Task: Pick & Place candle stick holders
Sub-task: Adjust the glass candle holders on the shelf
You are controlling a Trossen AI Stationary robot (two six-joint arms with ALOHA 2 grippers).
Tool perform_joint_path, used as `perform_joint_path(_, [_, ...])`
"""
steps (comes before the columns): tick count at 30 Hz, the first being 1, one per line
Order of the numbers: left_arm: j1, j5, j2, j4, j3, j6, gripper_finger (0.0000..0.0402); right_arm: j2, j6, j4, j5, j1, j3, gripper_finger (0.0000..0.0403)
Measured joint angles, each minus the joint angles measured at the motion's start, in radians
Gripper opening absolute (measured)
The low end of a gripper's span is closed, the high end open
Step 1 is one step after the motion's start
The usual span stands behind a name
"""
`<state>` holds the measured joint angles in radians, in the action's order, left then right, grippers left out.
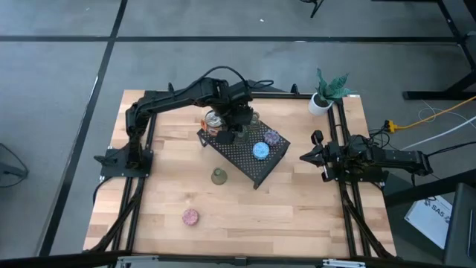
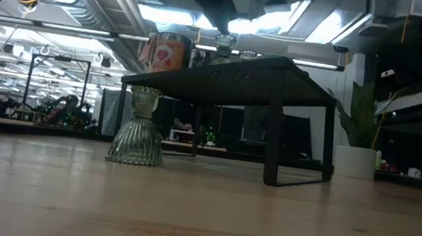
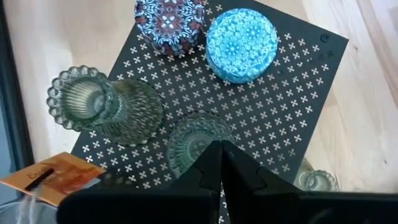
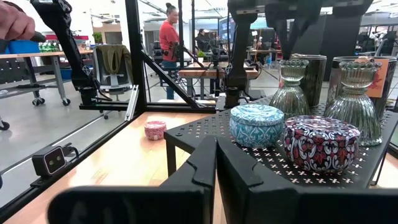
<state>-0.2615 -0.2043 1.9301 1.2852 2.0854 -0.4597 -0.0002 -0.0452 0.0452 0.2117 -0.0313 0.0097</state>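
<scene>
Left hand [image 1: 239, 121] poised over the black perforated stand [image 3: 292, 112], fingers pressed shut, gripping nothing. Directly beneath: a green glass holder [image 3: 196, 140]. Beside it another green holder [image 3: 102, 106]; beyond, blue [image 3: 241, 43] and purple [image 3: 169, 23] holders. Pink holder [image 1: 191, 217] well apart on the tabletop [image 1: 297, 216]. Right hand [image 1: 305, 156] shut, empty, parked aside.

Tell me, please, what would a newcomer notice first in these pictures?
First, the black perforated stand in the middle of the wooden table, carrying a blue tin, a patterned purple tin and two green glass candle stick holders. The left end effector hangs shut just above one of them. A pink tin sits alone near the table's front edge.
</scene>
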Motion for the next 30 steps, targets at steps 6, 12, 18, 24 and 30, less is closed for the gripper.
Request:
perform_joint_path(6, [0.000, 0.003, 0.000, -0.010, 0.000, 0.001, 0.0001, 0.000, 0.000, 0.000, 0.000, 0.000, 0.000, 0.0016])
perform_joint_path(12, [0.000, 0.003, 0.000, -0.010, 0.000, 0.001, 0.0001, 0.000, 0.000, 0.000, 0.000, 0.000, 0.000, 0.0016])
perform_joint_path(18, [0.000, 0.003, 0.008, -0.011, 0.000, -0.006, 0.0001, 0.000, 0.000, 0.000, 0.000, 0.000, 0.000, 0.0016])
perform_joint_path(24, [0.006, 0.006, 0.022, -0.036, -0.001, -0.007, 0.0001, 0.000, 0.000, 0.000, 0.000, 0.000, 0.000, 0.0016])
perform_joint_path(30, [0.006, 0.029, 0.037, -0.043, -0.001, -0.012, 0.0001, 0.000, 0.000, 0.000, 0.000, 0.000, 0.000, 0.0016])
